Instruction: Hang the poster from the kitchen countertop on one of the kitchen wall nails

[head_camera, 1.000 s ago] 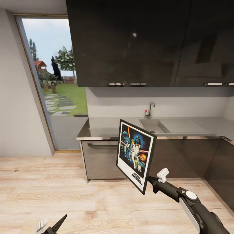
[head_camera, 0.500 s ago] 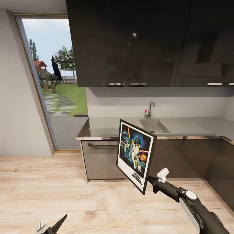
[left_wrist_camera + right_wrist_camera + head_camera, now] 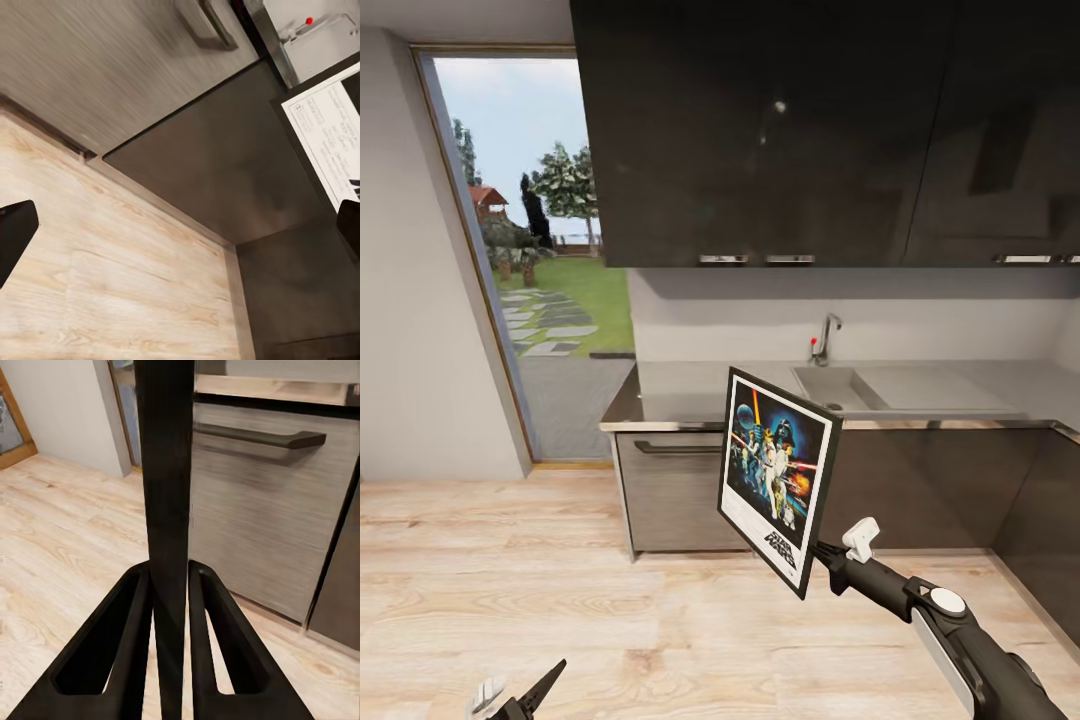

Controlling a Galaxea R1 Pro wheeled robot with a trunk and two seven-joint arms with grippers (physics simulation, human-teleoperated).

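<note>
The right gripper (image 3: 818, 552) is clamped on the poster's (image 3: 777, 466) right side edge, holding it upright in front of the kitchen countertop (image 3: 690, 392). The left gripper (image 3: 520, 700) hangs spread apart, low over the floor (image 3: 510, 580).

Black right arm (image 3: 960, 640) with white trim and disc; black slotted claw (image 3: 170, 585) fingers

My right gripper (image 3: 171, 585) looks like matt black plastic, its fingers clamped on the poster (image 3: 777, 478), which has a smooth black frame and glossy print. Beyond it I see the kitchen countertop (image 3: 690, 385), a smooth satin grey, with a chrome tap (image 3: 825, 336). Above hang glossy dark cabinets (image 3: 760, 130); below lies pale, grained wood floor (image 3: 510, 590).
</note>
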